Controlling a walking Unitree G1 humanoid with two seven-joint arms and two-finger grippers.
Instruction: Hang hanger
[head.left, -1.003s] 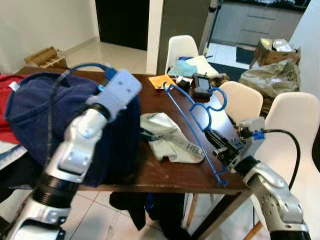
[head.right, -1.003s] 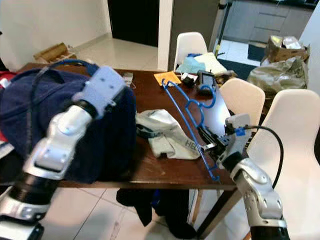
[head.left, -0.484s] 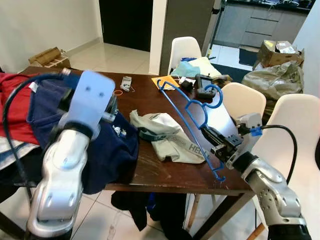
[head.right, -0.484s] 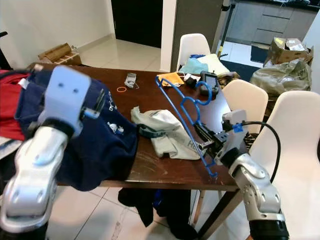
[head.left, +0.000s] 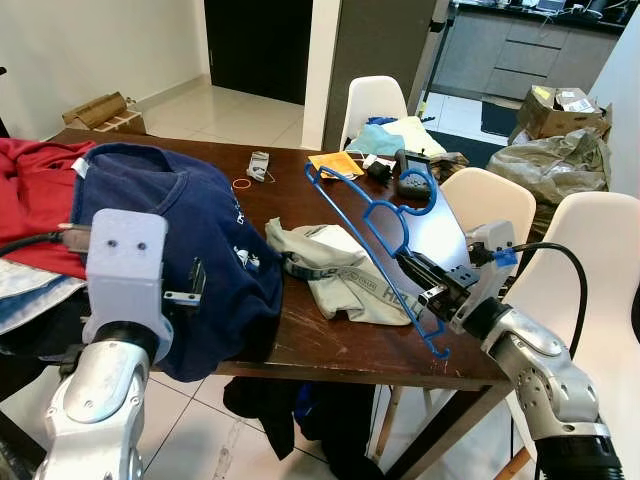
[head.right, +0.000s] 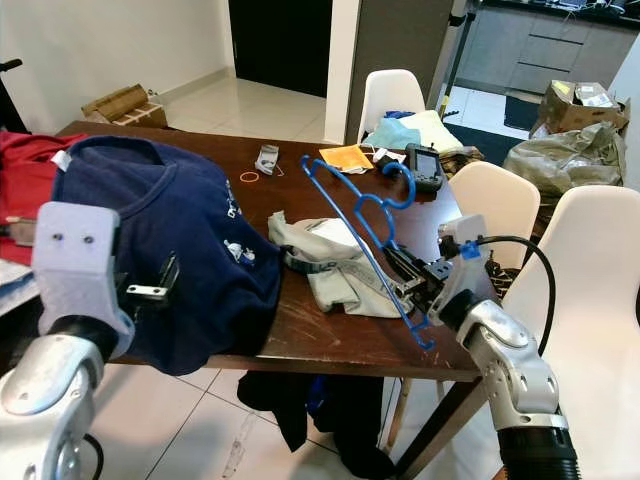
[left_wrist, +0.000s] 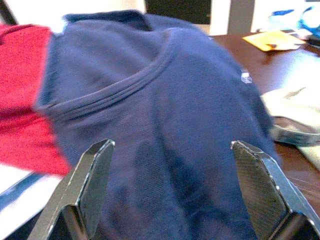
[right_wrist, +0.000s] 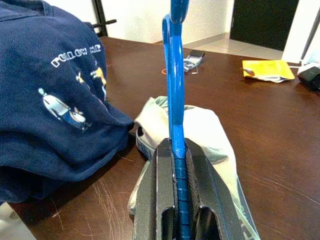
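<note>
Hanger (head.left: 372, 240) is bright blue, pinched between the right gripper's (head.left: 432, 292) black fingers. Navy sweatshirt (head.left: 190, 250) on the left has small white and yellow print — next to it something red (head.left: 40, 195). Pale grey-green cloth (head.left: 335, 275) sits mid-table, table (head.left: 330, 345) is dark brown wood. White chairs (head.left: 590, 260) on the right, orange paper (head.left: 335, 163) at the far side.

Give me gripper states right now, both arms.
Left gripper: open, empty, above the navy t-shirt.
Right gripper: shut on the blue hanger.

Both arms are silver, jointed metal with black cuffs. The left gripper (left_wrist: 170, 192) and right gripper (right_wrist: 178, 197) have long black fingers; black cables loop from each wrist.
</note>
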